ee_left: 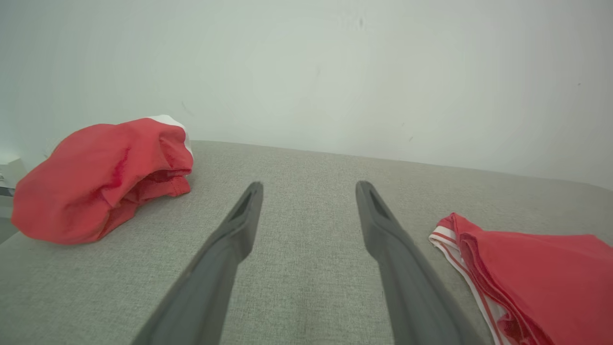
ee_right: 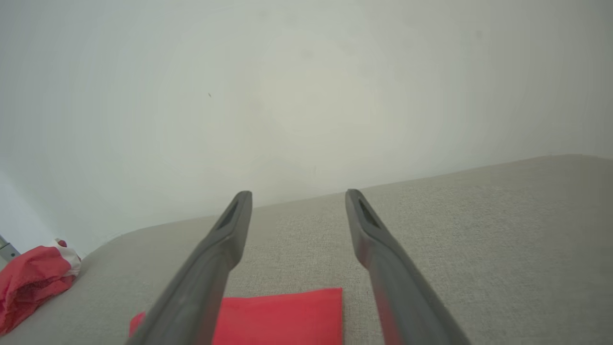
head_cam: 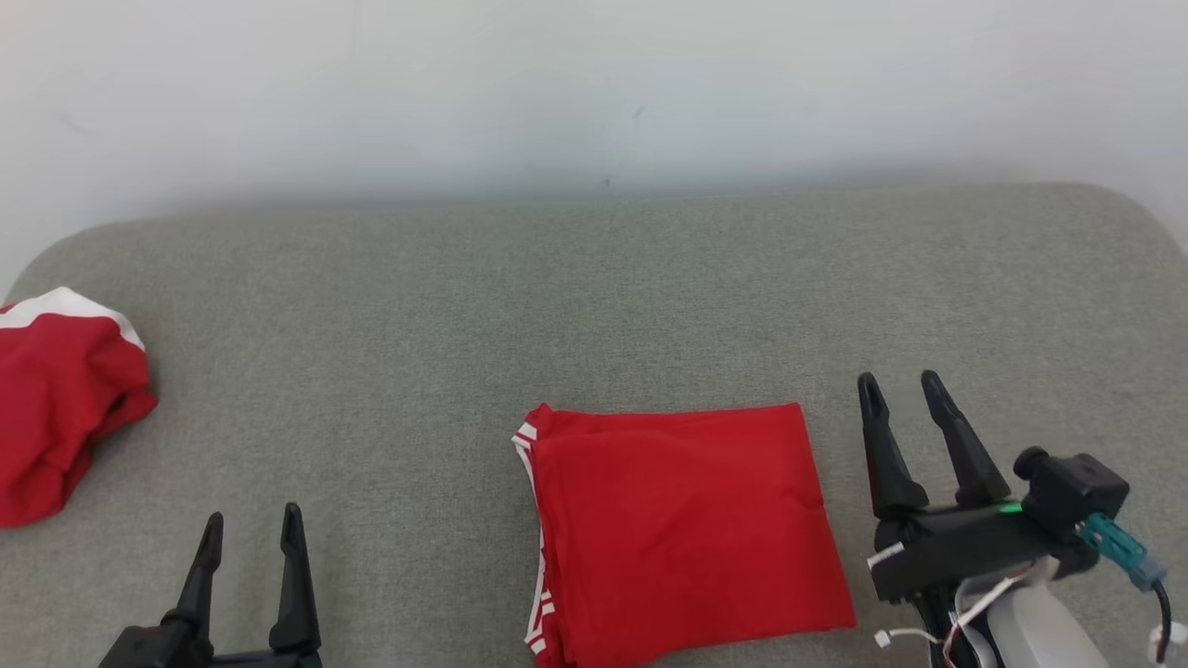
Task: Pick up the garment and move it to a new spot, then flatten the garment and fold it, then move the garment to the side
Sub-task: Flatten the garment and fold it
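Left hand (head_cam: pixel 253 513), right hand (head_cam: pixel 899 378) released, empty. Folded garment (head_cam: pixel 682 529) just left of right hand: single-layer pinch would undo fold.

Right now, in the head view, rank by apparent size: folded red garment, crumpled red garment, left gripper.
1. folded red garment, largest.
2. crumpled red garment, cut off by the frame's left edge, so true extent unsure.
3. left gripper, smallest, cropped at the bottom.
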Available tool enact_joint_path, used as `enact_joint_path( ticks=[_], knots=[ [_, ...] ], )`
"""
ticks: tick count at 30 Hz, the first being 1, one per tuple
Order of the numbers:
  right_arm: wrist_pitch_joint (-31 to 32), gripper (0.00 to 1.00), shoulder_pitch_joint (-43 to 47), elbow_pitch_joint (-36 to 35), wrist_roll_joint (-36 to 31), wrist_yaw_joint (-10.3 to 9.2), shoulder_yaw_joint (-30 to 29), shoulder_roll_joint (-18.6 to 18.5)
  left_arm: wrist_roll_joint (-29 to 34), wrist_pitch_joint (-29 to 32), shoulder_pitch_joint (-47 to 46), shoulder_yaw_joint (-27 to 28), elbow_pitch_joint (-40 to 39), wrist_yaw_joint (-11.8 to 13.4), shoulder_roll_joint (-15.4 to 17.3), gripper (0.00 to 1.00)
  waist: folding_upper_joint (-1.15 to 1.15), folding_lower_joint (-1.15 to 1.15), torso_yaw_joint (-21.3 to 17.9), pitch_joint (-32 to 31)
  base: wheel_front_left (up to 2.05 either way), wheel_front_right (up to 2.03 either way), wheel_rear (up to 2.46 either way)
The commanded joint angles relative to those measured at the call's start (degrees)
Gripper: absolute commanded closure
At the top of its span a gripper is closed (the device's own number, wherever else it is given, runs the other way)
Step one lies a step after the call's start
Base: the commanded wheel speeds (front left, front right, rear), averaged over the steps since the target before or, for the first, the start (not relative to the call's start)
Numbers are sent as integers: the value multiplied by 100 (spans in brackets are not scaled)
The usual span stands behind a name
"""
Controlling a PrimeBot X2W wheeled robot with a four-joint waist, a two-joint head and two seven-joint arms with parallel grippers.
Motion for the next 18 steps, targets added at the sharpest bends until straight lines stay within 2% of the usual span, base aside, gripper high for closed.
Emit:
enact_joint_path(
  ticks=[1, 12, 18],
  knots=[
    [-29, 0, 219, -160, -175, -11, -92, -35, 8, -18, 63, 15, -16, 7, 8, 0, 0, 0, -92, -66, 0, 0, 0],
    [-44, 0, 1179, -682, -598, -11, -503, 148, 92, -18, 275, 21, -1, 7, -1, 0, 0, 0, -224, -274, 0, 0, 0],
    [-40, 0, 1576, -908, -756, -11, -679, 188, 223, -18, 413, -114, -73, 7, 118, 0, 0, 0, -190, -358, 0, 0, 0]
  ],
)
